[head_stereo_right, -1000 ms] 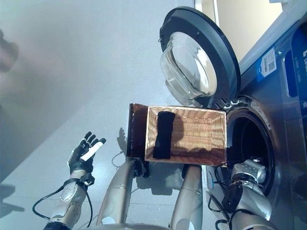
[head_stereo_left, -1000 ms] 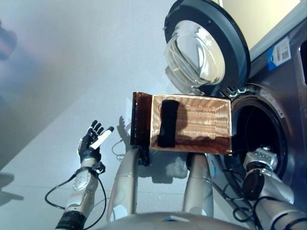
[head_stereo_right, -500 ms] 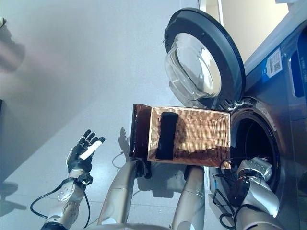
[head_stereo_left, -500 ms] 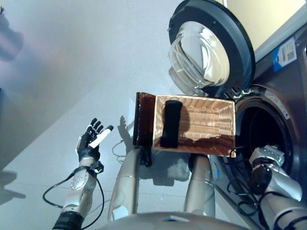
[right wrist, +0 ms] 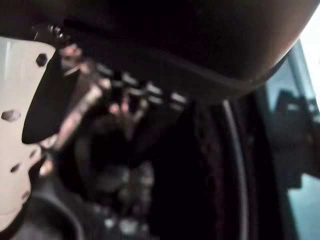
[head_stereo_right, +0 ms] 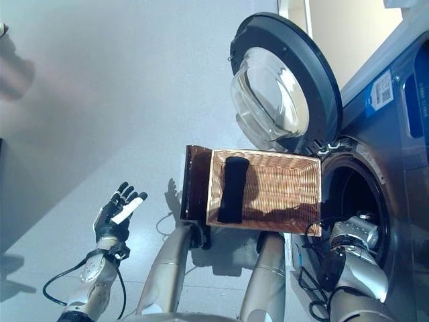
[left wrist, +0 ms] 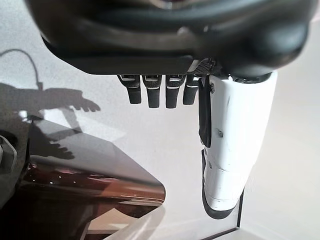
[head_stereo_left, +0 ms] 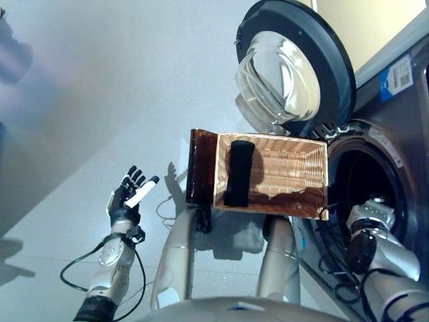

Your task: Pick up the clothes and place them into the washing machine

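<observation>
1. The washer [head_stereo_right: 402, 154] stands at the right of the head views, its round door [head_stereo_left: 295, 67] swung wide open towards the upper middle, the glass bowl of the door facing out.
2. The drum mouth [head_stereo_right: 352, 201] is a dark opening just right of the basket.
3. A woven basket [head_stereo_left: 295, 176] sits in the middle of the scene, in front of the robot and just left of the drum mouth, its open side facing the camera. The dark brown top of the stand under it sticks out along its left edge.
4. One dark, rolled piece of clothing [head_stereo_left: 238, 173] lies in the left part of the basket, lengthwise from the far wall to the near wall. No other garment shows in the basket.
5. The left hand [head_stereo_left: 127, 198] is out over the grey floor [head_stereo_left: 100, 100], well apart from the basket on its left side. Its fingers [left wrist: 150, 92] are straight and spread, the white-covered thumb [left wrist: 235, 145] stretched out beside them, and it holds nothing.
6. The right hand [right wrist: 95, 105] is inside the drum mouth; in the head views only the wrist shows at the rim. Its own wrist view shows the hand against the dark drum, too murky to judge; the fingers are wide, but I cannot tell whether there is cloth at them.
</observation>
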`<state>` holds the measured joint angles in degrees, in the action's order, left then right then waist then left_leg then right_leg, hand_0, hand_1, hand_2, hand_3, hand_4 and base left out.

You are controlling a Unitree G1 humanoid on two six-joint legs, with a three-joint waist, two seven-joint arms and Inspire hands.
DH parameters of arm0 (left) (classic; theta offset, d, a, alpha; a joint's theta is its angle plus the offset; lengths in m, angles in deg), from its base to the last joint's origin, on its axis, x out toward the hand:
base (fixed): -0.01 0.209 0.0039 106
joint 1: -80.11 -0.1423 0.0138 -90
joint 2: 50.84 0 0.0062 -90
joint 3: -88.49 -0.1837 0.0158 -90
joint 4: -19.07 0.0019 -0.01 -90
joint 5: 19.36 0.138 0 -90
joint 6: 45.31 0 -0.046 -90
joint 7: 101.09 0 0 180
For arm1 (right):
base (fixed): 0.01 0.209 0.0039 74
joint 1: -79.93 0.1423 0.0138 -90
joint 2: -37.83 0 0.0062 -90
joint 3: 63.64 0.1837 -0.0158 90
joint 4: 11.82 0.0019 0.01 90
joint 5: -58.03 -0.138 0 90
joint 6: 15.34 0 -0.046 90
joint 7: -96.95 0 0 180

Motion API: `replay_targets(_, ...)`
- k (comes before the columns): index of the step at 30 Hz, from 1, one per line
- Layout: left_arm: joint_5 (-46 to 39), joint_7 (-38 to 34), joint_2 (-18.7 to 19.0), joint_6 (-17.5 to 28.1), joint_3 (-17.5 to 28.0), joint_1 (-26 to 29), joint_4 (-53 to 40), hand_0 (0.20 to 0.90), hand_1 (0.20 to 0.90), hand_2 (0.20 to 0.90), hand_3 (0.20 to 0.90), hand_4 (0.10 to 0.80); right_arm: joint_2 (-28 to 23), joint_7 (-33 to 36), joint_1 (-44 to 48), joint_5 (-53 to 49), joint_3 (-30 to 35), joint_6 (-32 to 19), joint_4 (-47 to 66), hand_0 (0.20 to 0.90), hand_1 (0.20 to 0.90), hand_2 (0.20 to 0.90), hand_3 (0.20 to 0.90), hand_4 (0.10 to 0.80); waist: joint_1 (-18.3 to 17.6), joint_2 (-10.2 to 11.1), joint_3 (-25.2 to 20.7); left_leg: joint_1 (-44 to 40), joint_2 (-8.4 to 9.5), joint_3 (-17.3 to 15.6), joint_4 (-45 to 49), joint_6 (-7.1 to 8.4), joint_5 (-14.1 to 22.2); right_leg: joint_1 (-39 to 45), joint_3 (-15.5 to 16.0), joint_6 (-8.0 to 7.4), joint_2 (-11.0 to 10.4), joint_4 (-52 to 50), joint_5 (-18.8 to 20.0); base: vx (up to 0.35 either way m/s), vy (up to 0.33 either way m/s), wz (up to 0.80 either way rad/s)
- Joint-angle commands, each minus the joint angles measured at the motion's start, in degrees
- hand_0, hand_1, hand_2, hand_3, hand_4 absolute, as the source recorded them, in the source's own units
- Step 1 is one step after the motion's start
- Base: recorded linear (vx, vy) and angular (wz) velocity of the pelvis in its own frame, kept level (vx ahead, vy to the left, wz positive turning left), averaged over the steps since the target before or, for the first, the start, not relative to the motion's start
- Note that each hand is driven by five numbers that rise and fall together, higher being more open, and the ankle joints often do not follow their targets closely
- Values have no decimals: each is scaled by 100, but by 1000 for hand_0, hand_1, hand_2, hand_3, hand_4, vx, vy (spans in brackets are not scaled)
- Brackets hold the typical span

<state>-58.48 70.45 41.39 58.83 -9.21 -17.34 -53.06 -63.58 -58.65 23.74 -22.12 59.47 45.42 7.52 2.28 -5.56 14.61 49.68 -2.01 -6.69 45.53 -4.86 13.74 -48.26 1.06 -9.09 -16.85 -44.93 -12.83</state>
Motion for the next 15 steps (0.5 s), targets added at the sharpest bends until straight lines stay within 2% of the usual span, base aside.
replay_targets(1, -36, 88, 149, 466, 342, 24, -301, 900, 900, 900, 900, 800, -415, -170, 30, 536, -395, -186, 40, 900, 900, 900, 900, 800, 22, 130, -186, -323, -132, 294, -641, 543, -277, 211, 130, 252, 15, 764, 887, 0, 0, 0)
replay_targets(7, -50, 140, 126, 478, 405, 6, -267, 900, 900, 900, 900, 800, -185, -349, -84, 805, -715, 66, 65, 900, 900, 900, 900, 800, 45, 215, -174, -501, -80, 302, -1080, 582, -482, 456, 184, 208, 0, 1237, 1090, 6, -5, 3)
replay_targets(12, -66, 147, 66, 482, 451, 19, -145, 900, 900, 900, 900, 800, 349, -673, -324, 791, -1011, 122, 292, 900, 900, 900, 900, 800, 21, 326, -114, -842, -42, 311, -1656, 640, -754, 850, 302, 170, 20, 1864, 1333, 23, -23, 2)
replay_targets(15, 38, 88, -46, 473, 470, 132, 198, 900, 900, 900, 900, 800, 621, -716, -567, 1154, -1365, 232, 296, 900, 900, 900, 900, 800, -16, 407, -118, -1147, -63, 360, -2087, 687, -950, 1189, 391, 118, 28, 2302, 1512, 58, -37, 3)
